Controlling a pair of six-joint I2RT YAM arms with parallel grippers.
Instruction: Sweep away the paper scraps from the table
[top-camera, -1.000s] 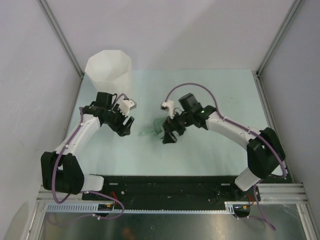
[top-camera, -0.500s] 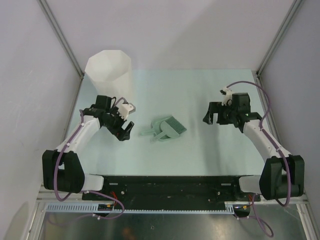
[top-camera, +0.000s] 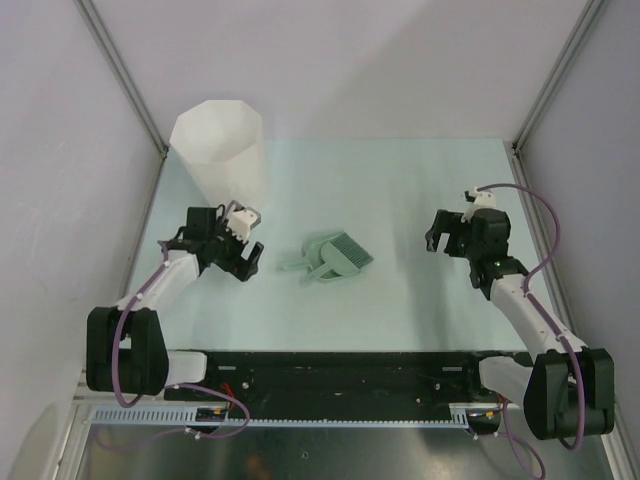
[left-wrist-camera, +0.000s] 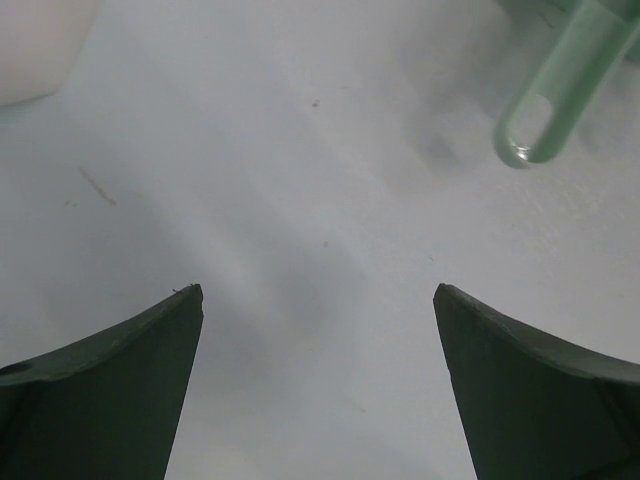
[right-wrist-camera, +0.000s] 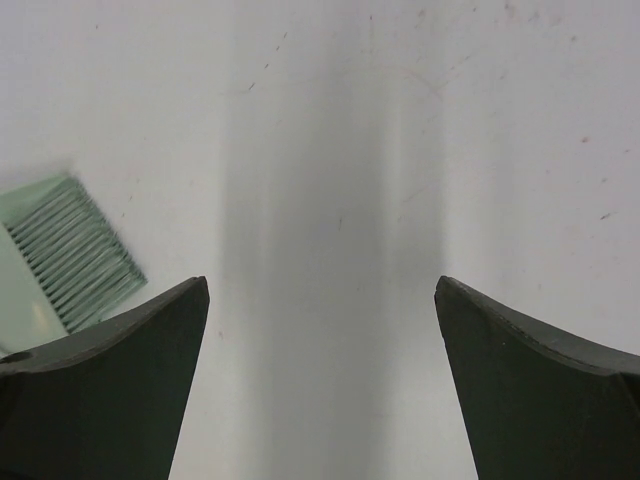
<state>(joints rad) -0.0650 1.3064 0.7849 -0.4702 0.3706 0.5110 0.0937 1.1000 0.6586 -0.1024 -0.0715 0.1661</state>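
No paper scraps show in any view. The pale mint-green table (top-camera: 400, 180) carries a green dustpan and brush set (top-camera: 332, 258) lying at its middle. My left gripper (top-camera: 248, 262) hovers open to the left of the set, over bare table. In the left wrist view the left gripper (left-wrist-camera: 318, 300) is empty, and a green looped handle (left-wrist-camera: 555, 100) lies beyond it at the upper right. My right gripper (top-camera: 431, 232) stands open to the right of the set. The right wrist view shows the right gripper (right-wrist-camera: 322, 290) empty, with the green bristles (right-wrist-camera: 70, 250) at the left edge.
A tall white faceted bin (top-camera: 218, 150) stands at the table's back left corner, just behind the left arm; its corner (left-wrist-camera: 40, 40) shows in the left wrist view. Grey walls and metal rails edge the table. A black rail runs along the front.
The right gripper has left the dustpan and brush set and swung back to the right side. The left gripper opened wider and sank slightly. The set lies still.
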